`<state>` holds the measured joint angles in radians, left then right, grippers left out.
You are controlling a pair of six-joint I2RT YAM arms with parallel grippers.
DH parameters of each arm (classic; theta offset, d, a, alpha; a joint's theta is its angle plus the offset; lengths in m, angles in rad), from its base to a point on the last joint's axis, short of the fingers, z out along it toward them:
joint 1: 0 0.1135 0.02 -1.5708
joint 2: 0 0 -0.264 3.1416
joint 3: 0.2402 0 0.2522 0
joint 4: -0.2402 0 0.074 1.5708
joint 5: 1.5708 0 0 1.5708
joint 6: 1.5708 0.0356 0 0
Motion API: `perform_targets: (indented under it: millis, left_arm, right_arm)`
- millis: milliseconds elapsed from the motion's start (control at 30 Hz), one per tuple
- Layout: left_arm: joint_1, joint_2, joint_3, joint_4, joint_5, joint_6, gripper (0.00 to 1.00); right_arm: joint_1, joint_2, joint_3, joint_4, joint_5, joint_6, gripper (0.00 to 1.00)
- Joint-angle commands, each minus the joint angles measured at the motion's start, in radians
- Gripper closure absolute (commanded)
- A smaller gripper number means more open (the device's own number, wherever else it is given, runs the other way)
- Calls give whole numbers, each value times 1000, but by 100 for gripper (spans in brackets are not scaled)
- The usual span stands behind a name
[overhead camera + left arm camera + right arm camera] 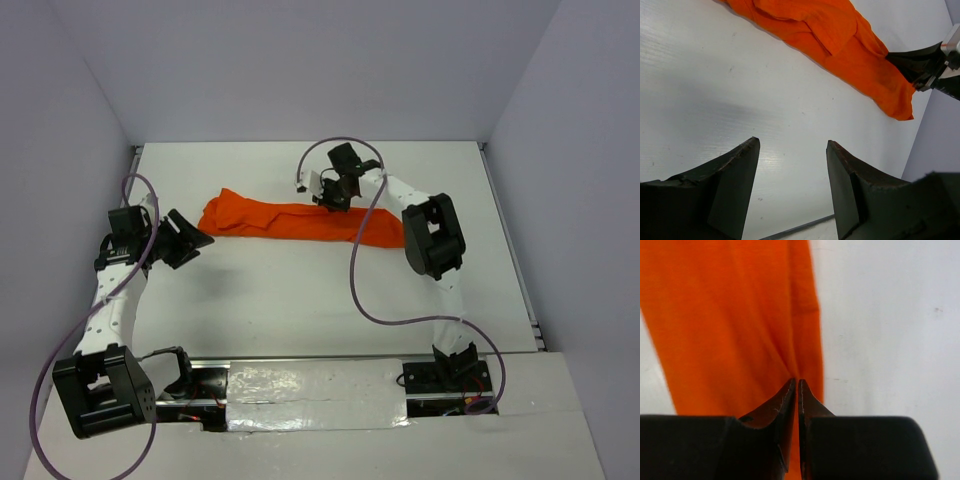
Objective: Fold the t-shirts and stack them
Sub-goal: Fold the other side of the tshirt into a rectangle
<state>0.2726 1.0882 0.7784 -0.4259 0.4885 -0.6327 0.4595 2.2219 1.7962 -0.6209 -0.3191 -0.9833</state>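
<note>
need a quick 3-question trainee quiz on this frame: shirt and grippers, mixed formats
1. True or false: the left gripper is closed on the orange t-shirt.
2. Which describes the right gripper? A) open, holding nothing B) shut, pinching the shirt's fabric C) parked at its base
3. How many shirts lie on the table?
Key: 1 false, its jaws stand open, apart from the shirt; 2 B; 3 one.

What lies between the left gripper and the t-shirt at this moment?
Only bare white table. In the left wrist view, nothing lies between the open left gripper and the t-shirt.
</note>
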Motion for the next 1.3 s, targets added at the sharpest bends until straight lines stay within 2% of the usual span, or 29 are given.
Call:
perform_targets:
  millis: [0, 333, 433, 467, 500, 533, 567, 600, 633, 733, 800, 1000, 1033, 1133, 1267]
  left_arm:
    - [5, -22, -5, 19, 21, 1, 31]
    - [5, 7, -2, 36, 35, 5, 31]
    - [5, 38, 27, 44, 33, 16, 31]
    - [5, 51, 41, 49, 32, 19, 31]
    - [5, 80, 73, 50, 32, 21, 31]
    - [5, 96, 91, 53, 33, 24, 31]
    - [5, 114, 113, 58, 38, 27, 31]
    - [5, 160, 158, 55, 35, 31, 31]
    - [5, 182, 182, 52, 35, 36, 31]
    - [5, 283, 271, 27, 39, 60, 31]
    - [5, 364, 335, -11, 22, 91, 31]
    - [4, 579, 533, -88, -21, 235, 30]
    - [4, 602, 554, -103, -24, 249, 25]
    - [5, 694, 627, -102, 8, 300, 19]
    - [0, 803, 709, -90, 79, 335, 19]
  right_arm:
    - [7, 25, 68, 73, 87, 78, 87]
    - [2, 39, 111, 84, 112, 106, 86]
    - [-19, -5, 103, 79, 65, 136, 85]
    - [-42, -20, 107, 67, 2, 150, 84]
    - [-56, -39, 112, 55, -41, 188, 82]
    - [-71, -80, 109, 32, -90, 208, 73]
    - [-90, -106, 106, 15, -141, 224, 69]
    - [-119, -131, 79, 4, -234, 242, 65]
    - [-133, -192, 56, 4, -268, 253, 55]
    - [-160, -325, -78, 33, -350, 256, 38]
    - [-173, -410, -176, 47, -367, 247, 35]
    - [-214, -525, -316, 44, -402, 253, 34]
    - [-234, -545, -322, 38, -426, 258, 33]
    - [-265, -579, -343, 24, -451, 268, 32]
    - [-278, -620, -388, 24, -443, 264, 32]
